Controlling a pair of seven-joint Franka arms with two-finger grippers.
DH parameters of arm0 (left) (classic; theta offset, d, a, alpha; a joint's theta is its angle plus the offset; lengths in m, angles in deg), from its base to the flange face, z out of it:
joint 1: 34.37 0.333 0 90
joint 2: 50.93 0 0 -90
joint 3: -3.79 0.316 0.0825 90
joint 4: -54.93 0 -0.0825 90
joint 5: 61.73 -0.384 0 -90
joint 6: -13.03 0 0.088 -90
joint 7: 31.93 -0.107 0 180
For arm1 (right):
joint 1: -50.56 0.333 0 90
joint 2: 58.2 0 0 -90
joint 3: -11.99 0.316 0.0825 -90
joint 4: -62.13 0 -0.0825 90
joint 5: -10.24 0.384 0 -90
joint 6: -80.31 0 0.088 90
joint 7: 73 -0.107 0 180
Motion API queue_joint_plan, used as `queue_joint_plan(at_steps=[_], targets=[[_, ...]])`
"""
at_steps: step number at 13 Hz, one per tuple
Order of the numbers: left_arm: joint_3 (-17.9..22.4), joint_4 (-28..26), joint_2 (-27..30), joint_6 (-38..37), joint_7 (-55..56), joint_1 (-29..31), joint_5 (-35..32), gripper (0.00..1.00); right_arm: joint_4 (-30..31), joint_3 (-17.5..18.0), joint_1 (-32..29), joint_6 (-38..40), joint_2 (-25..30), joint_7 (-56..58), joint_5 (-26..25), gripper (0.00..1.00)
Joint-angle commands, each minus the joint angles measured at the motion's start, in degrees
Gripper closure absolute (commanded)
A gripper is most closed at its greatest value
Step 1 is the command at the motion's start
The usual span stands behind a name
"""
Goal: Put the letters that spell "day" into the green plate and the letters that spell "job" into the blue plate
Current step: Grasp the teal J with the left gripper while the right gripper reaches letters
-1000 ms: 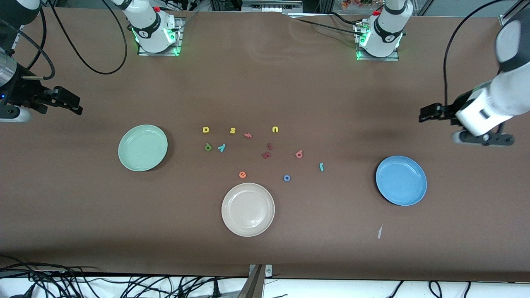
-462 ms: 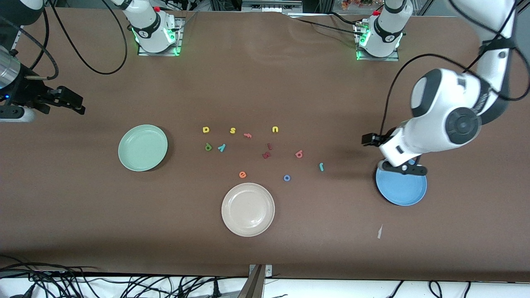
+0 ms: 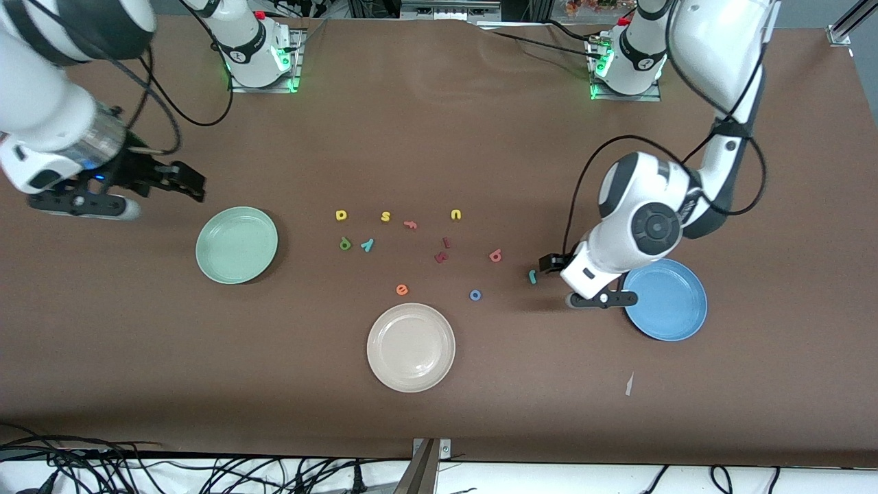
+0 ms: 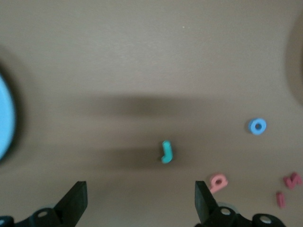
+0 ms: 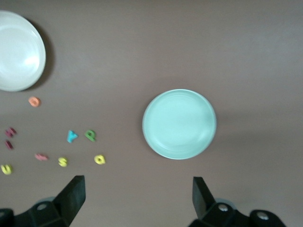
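The teal j (image 3: 532, 276) (image 4: 166, 152), blue o (image 3: 475, 295) (image 4: 257, 126) and pink b (image 3: 496, 256) (image 4: 218, 181) lie near the blue plate (image 3: 669, 312). My left gripper (image 3: 549, 264) (image 4: 139, 208) hangs open and empty just beside the j, between it and that plate. The yellow a (image 3: 341, 215) (image 5: 99, 159), green d (image 3: 345, 243) (image 5: 90, 135) and teal y (image 3: 368, 244) (image 5: 72, 136) lie beside the green plate (image 3: 236, 245) (image 5: 179, 124). My right gripper (image 3: 182, 180) (image 5: 137, 203) is open and empty over the table by that plate's rim.
A cream-white plate (image 3: 410, 347) sits nearest the front camera. A yellow s (image 3: 385, 217), yellow u (image 3: 456, 215), pink f (image 3: 410, 224), orange e (image 3: 402, 289) and two dark red letters (image 3: 441, 257) are scattered among the task letters. A paper scrap (image 3: 628, 384) lies near the blue plate.
The left arm swung in from its end of the table, passed over the blue plate and came down beside the j. The right arm moved inward toward the green plate. Both grippers stayed open.
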Motion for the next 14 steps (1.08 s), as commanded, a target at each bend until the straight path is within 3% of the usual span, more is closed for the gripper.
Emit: queue_joint_plan(at_steps=[1, 6, 9, 11, 14], targets=[[0.60, 1.16, -3.74, 4.72, 4.89, -2.00, 1.31, 0.00, 0.51, -0.17, 3.39, -5.38, -3.61, -11.39, -0.70, 0.00], [0.69, 0.90, -8.32, 11.15, 10.44, -4.11, 0.61, 0.00, 1.30, -0.17, 5.15, -8.57, -9.76, -12.32, -0.35, 0.00], [0.78, -0.76, -9.64, 13.33, 10.44, -5.16, 0.43, 0.04, 5.41, 0.00, 8.30, -11.64, -11.97, -13.71, -1.40, 0.00], [0.78, -2.09, -9.73, 14.32, 10.35, -5.25, 0.43, 0.12, 11.90, 0.00, 9.02, -18.72, -11.89, -15.72, -1.67, 0.00], [0.78, -3.06, -9.64, 14.32, 10.27, -5.52, 0.35, 0.30, 21.32, 0.00, 12.08, -36.90, -14.68, -25.64, -1.76, 0.02]])
